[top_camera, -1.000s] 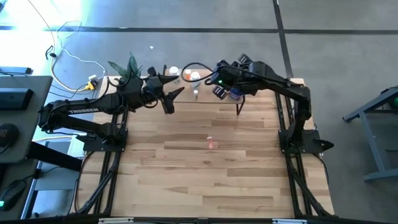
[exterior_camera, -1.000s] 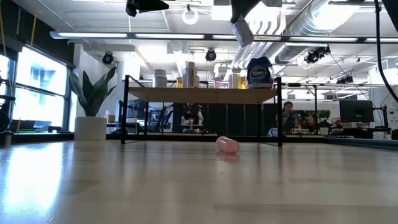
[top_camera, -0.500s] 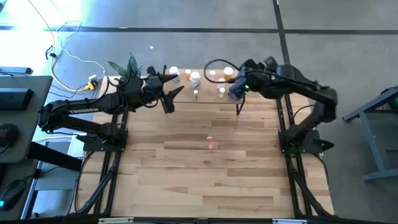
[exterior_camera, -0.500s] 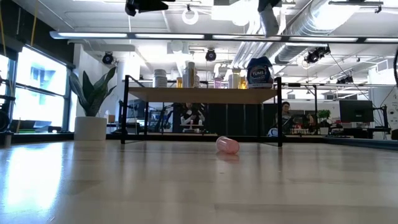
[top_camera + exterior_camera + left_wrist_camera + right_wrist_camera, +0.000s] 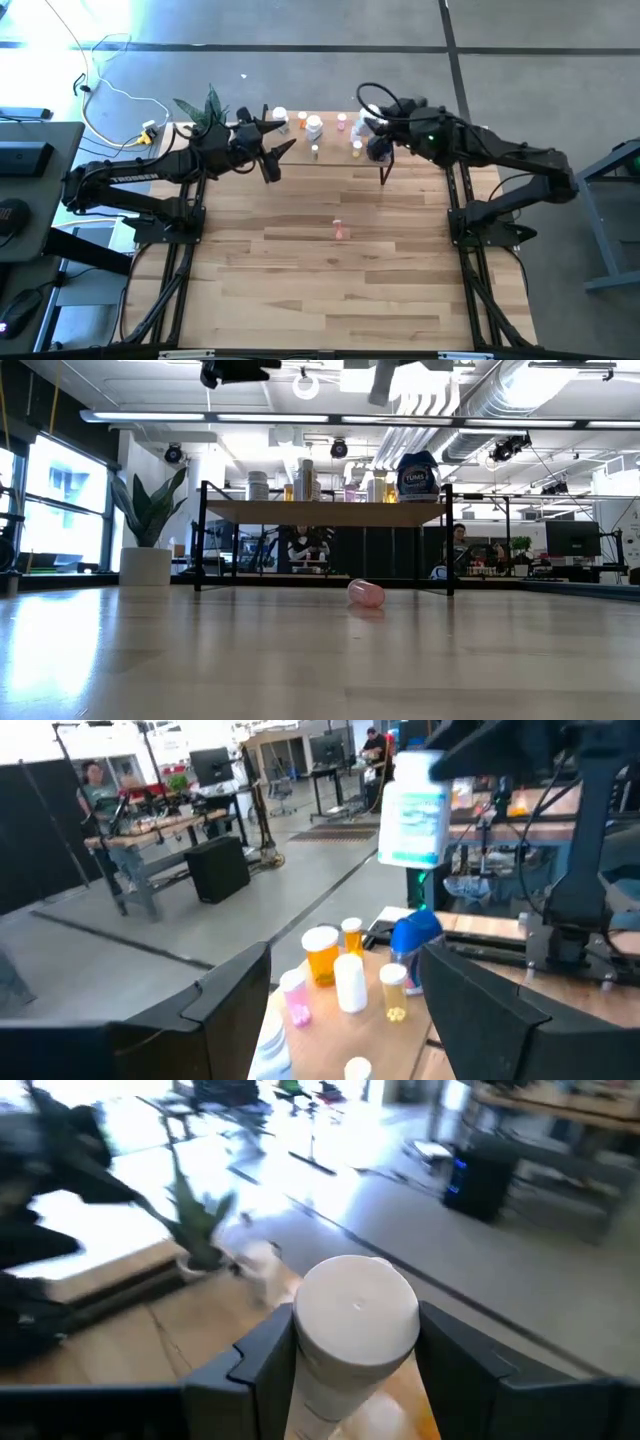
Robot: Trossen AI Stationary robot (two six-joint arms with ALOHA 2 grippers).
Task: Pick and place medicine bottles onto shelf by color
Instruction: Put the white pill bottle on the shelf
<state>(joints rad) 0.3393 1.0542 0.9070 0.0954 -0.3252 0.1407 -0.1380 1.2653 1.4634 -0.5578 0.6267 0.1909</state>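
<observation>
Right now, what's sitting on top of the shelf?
The shelf carries a row of small bottles, with a squat blue bottle near one end. Bottles behind the front ones are partly covered, so they can't be counted.

The right pincer (image 5: 368,122), gripping a white bottle (image 5: 355,1330), now sits farther toward the shelf's (image 5: 400,172) right end.

table (image 5: 300,290): pink bottle (image 5: 340,231) lying | shelf (image 5: 325,512): bottles (image 5: 300,482) upright | plant (image 5: 146,525)
</observation>
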